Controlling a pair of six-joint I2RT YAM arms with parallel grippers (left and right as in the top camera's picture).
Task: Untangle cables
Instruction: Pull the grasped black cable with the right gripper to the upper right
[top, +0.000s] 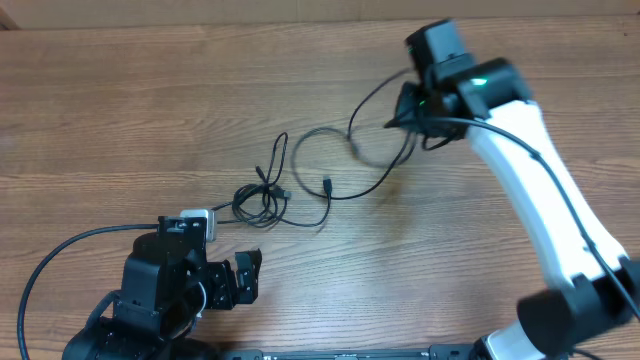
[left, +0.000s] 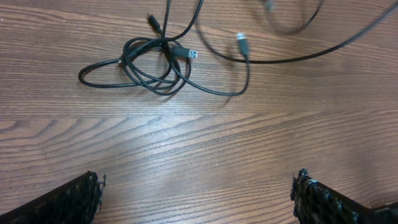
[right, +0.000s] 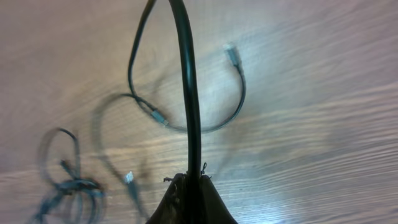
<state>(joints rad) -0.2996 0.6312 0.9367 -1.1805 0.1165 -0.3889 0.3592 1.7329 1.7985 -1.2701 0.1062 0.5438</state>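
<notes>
Several thin black cables lie on the wooden table. A small knot (top: 262, 200) of loops sits left of centre; the left wrist view shows the same knot (left: 152, 65) with a USB plug (left: 191, 54) sticking out. A longer cable (top: 352, 122) loops up from the table to my right gripper (top: 393, 120), which is raised and shut on it. In the right wrist view that cable (right: 189, 93) runs straight up out of the shut right gripper (right: 191, 179). My left gripper (top: 245, 275) is near the front edge, short of the knot. It stands open and holds nothing (left: 199, 193).
A loose plug end (left: 241, 42) lies right of the knot. A thick black arm cable (top: 60, 250) curves along the front left beside the left arm. The right arm's white link (top: 545, 190) crosses the right side of the table.
</notes>
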